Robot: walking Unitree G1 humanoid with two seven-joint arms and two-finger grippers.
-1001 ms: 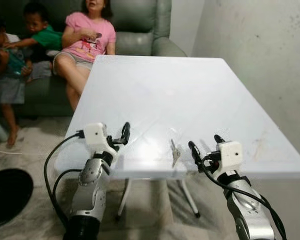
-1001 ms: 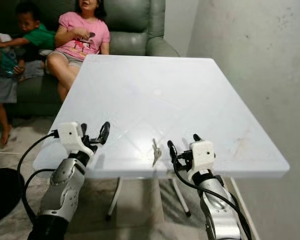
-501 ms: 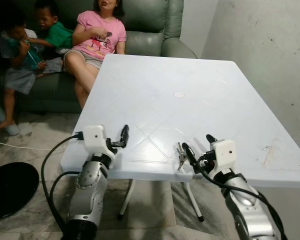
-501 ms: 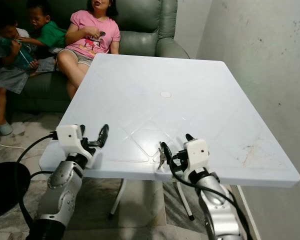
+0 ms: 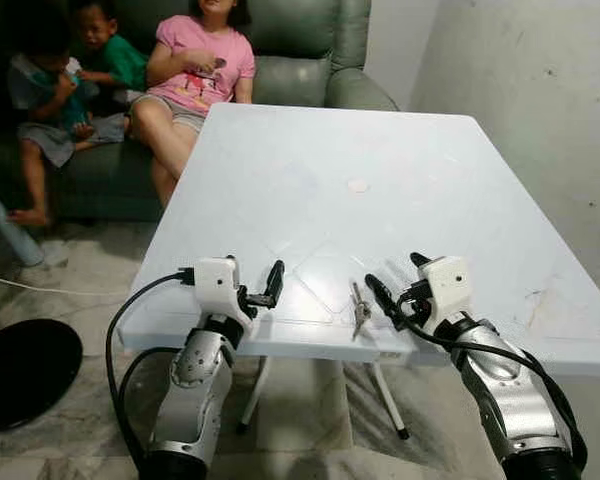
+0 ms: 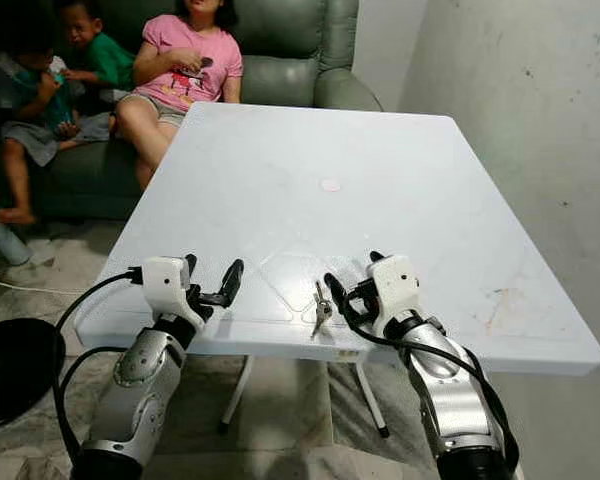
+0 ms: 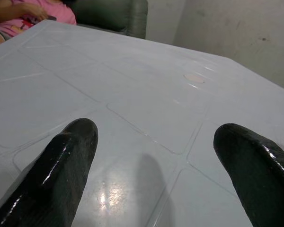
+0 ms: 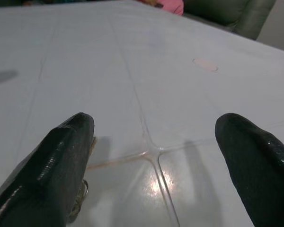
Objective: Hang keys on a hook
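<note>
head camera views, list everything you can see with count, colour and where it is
table: one, white plastic, in front of the robot, beside the wall
keys: one small bunch, metallic, on the table near its front edge, just left of the right tool
round cap: one, pale, at the table's centre
sofa: one, grey-green, behind the table
people: three, seated on the sofa, one in a pink top, one in green
wall: one, grey, to the right
dark round object: one, black, on the floor at left
left tool: one, black fingers, open, over the table's front edge
right tool: one, black fingers, open, beside the keys
</note>
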